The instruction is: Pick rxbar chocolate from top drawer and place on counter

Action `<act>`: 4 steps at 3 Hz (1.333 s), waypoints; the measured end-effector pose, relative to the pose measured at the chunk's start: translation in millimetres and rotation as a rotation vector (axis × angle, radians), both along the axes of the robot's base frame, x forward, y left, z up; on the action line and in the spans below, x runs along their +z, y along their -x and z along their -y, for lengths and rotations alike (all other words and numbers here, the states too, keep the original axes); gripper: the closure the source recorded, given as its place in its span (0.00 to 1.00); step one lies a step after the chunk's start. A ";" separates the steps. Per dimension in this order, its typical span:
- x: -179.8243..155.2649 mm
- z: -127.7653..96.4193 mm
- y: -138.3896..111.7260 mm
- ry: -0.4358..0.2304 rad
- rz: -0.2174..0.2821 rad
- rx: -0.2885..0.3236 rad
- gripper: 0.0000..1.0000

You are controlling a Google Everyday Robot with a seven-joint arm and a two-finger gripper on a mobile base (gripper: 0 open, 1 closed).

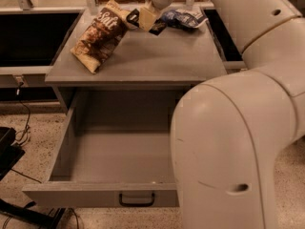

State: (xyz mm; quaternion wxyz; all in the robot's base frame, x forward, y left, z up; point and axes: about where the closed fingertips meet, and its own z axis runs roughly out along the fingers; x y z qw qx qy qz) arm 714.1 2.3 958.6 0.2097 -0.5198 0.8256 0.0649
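Rxbar chocolate is up in the air above the desk, and it's held in the hand. The hand covers the middle of the bar, so only its dark ends poke out, one to the left and one lower right. The hand has a grip on the bar, but how far open it is doesn't show (the cream-coloured tip blocks that part).

The big brown chip bag lies slanted on the left side of the desk, its top corner just beside the bar's left end. A crinkly blue snack bag lies on the other side, right next to the hand.

The top drawer is pulled all the way out below the desk, and you can see its grey floor with nothing lying on it. The dark handle sits low on the front panel.

The robot's fat white arm fills the right side of the view and hides the drawer's right end.
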 end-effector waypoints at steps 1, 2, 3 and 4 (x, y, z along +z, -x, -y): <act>-33.9 18.8 -37.1 -0.043 -0.022 -0.102 1.00; -88.2 53.5 -57.0 -0.049 -0.101 -0.207 1.00; -141.5 95.8 -60.5 -0.004 -0.188 -0.305 0.82; -137.6 97.0 -60.5 -0.002 -0.191 -0.308 0.59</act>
